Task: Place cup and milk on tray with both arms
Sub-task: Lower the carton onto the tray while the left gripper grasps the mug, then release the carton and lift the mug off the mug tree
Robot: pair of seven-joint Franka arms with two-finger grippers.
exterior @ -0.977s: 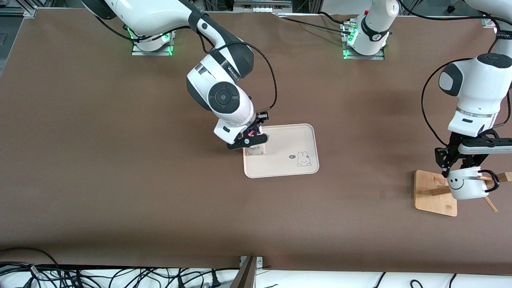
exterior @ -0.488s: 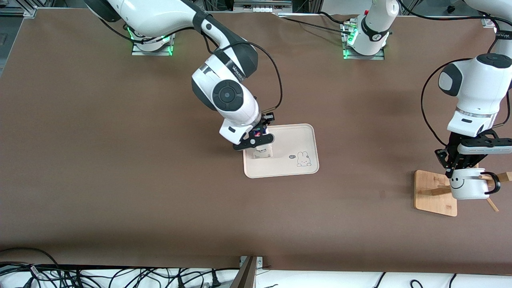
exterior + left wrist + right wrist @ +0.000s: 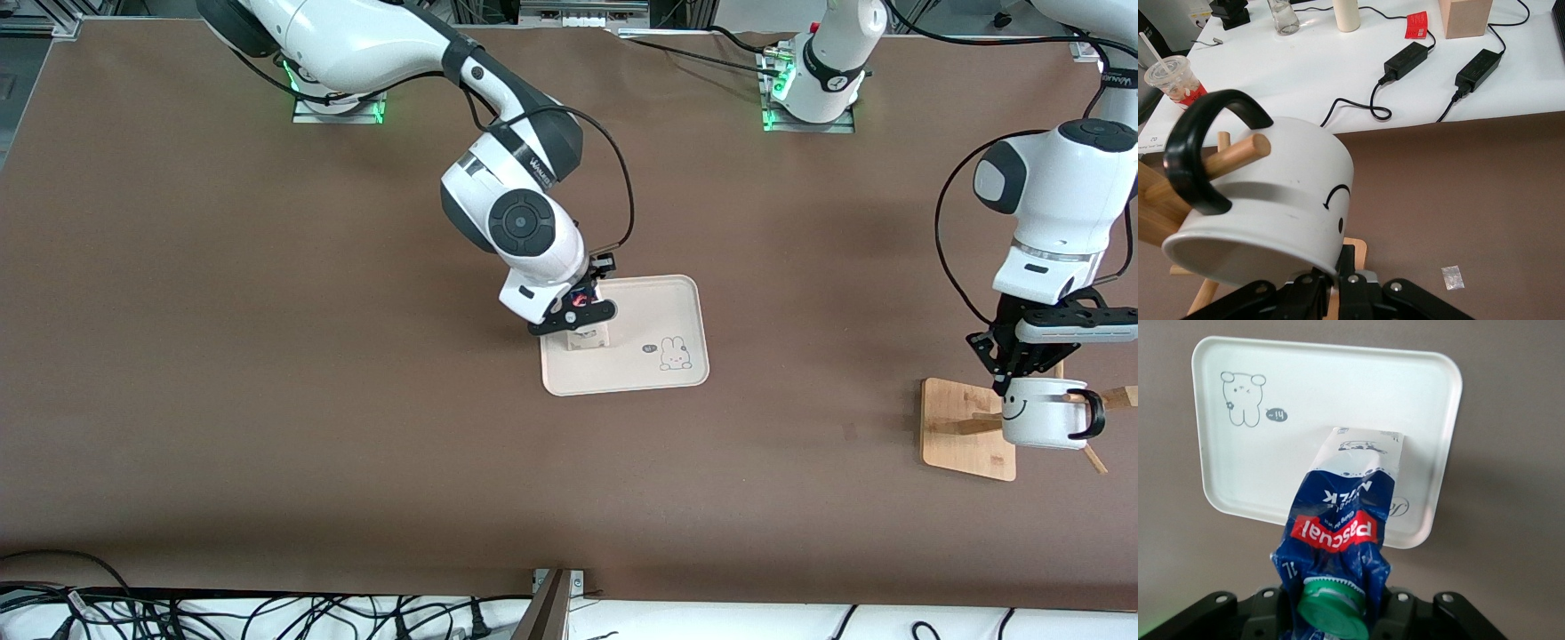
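The cream tray (image 3: 662, 307) lies mid-table; it also shows in the right wrist view (image 3: 1338, 393). My right gripper (image 3: 576, 313) is shut on the milk (image 3: 590, 339) by its blue top, holding it upright over the tray's end toward the right arm. The green cap and blue top of the milk (image 3: 1345, 520) sit between the right gripper's (image 3: 1338, 613) jaws. My left gripper (image 3: 1022, 378) is shut on the rim of the smiley cup (image 3: 1040, 418) above the wooden rack. In the left wrist view the cup (image 3: 1285, 193) is tilted, and a wooden peg (image 3: 1238, 157) passes through its black handle above the left gripper (image 3: 1335, 280).
The square wooden rack base (image 3: 956, 431) with slanted pegs stands near the left arm's end of the table. A small pale scrap (image 3: 1451, 278) lies on the brown table. A white bench (image 3: 1338, 67) with power adapters and cables runs past the table edge.
My right gripper has carried the milk farther over the tray, toward the left arm's end. My left gripper has closed on the cup at the rack peg.
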